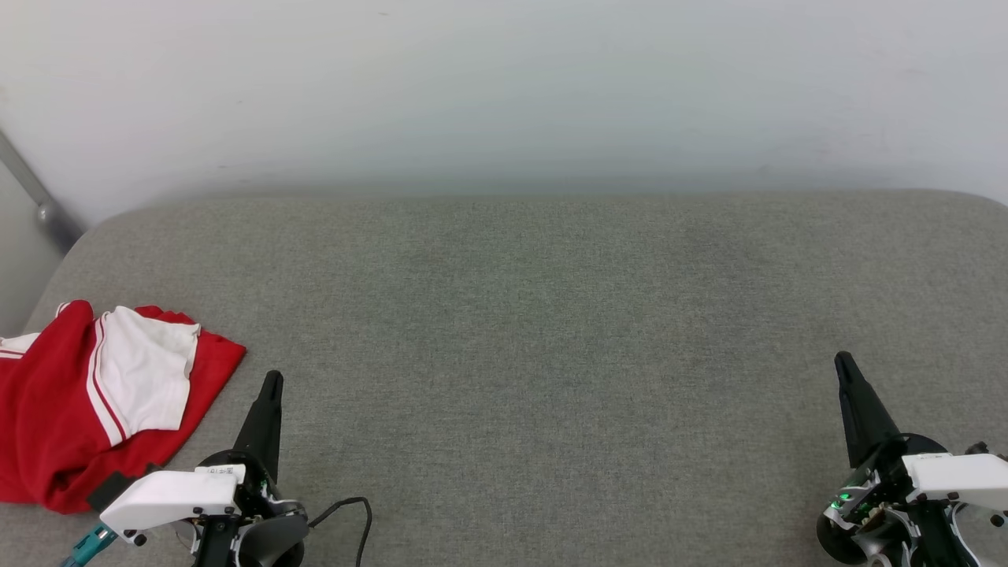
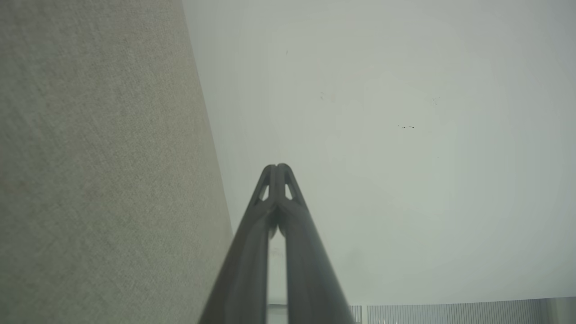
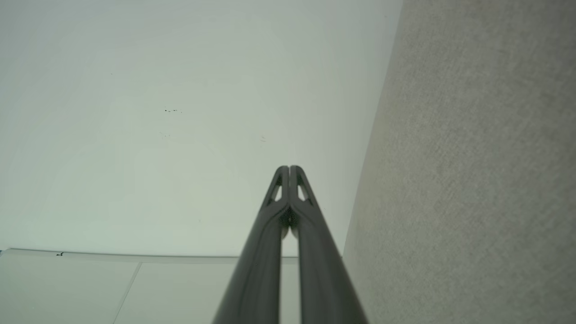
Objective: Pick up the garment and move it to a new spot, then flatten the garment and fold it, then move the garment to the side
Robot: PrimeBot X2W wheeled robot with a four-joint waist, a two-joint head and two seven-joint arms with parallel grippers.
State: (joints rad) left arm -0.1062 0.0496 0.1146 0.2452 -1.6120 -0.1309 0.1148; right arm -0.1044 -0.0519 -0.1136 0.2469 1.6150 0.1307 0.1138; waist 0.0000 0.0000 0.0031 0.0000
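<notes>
The garment point(image 1: 55, 417) lay bunched at the near left corner of the grey padded surface point(image 1: 551, 315), running off the view's left side. Red cloth was heaped in loose folds with one white sleeve turned up on top. No printed face showed. It looked crumpled rather than squared off, so by my reading none of the task was done: the pick-up, the move to a new spot, the flattening, the fold and the final shift aside all lay ahead. A rough fold already set aside could not be ruled out entirely.

The left hand point(image 1: 272, 382) sat low near the front edge, just right of the garment's nearest hem and apart from it, its two fingers pressed together on nothing. The right hand point(image 1: 843, 362) rested toward the near right corner, well apart from the cloth, fingers likewise together and empty. Both wrist views showed the fingertips meeting, with only the wall and grey fabric beyond.

Room was plentiful. The whole middle and right of the padded surface was bare, wide enough, I judged, to spread the shirt flat. The limits were the rounded far edge against the pale wall point(image 1: 504, 94), the left edge beside a slanted metal bar point(image 1: 31, 193), and the front edge, where a thin black cable point(image 1: 354, 512) looped beside the left wrist.
</notes>
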